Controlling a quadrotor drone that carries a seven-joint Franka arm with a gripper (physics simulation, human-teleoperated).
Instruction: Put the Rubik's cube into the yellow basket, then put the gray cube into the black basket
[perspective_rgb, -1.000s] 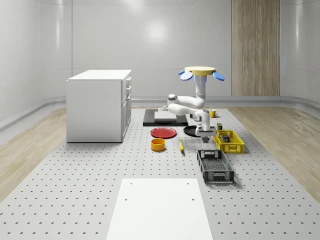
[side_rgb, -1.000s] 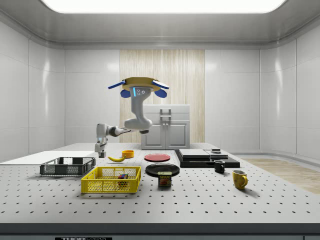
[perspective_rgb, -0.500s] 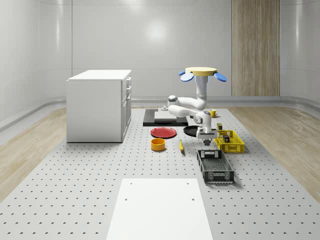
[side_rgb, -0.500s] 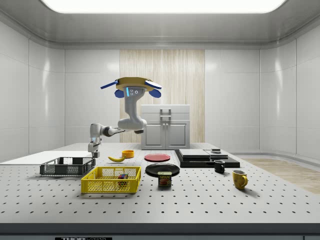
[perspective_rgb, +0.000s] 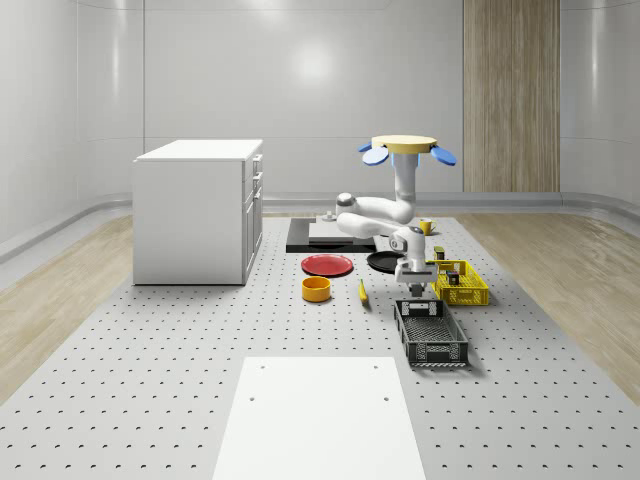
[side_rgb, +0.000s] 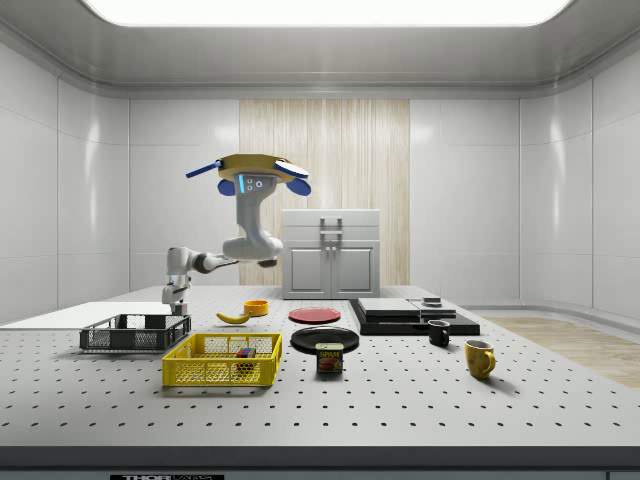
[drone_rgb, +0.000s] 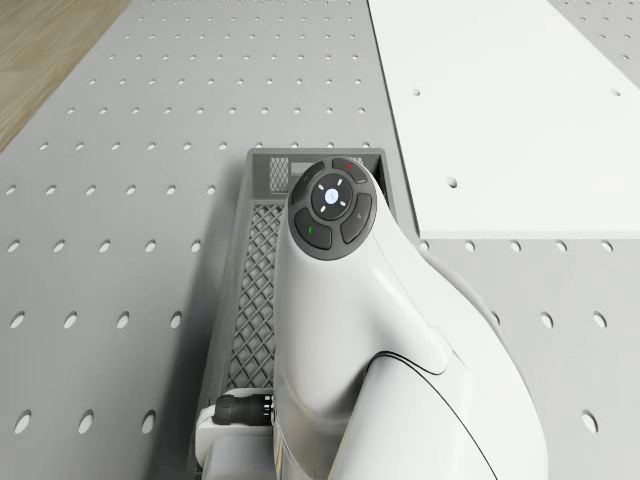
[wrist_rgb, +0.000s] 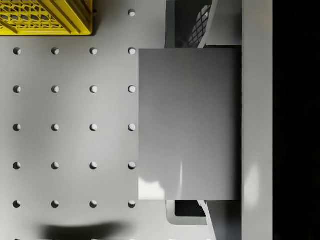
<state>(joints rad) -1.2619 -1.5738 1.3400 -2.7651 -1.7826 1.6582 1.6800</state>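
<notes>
Gray cube (wrist_rgb: 189, 125) apparently between fingers (wrist_rgb: 257, 125), above black basket (perspective_rgb: 432, 335).

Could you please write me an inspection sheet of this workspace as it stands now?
Surface: perforated gray table with a white panel.
Job's things: Rubik's cube lies in yellow basket; gray cube is held by the gripper; black basket nearby.
Clutter: banana, red plate, orange bowl, can, two mugs.
Gripper: gripper above the black basket's end; drone hovers.
Cables: nothing seen.
Surroundings: white cabinet.
</notes>
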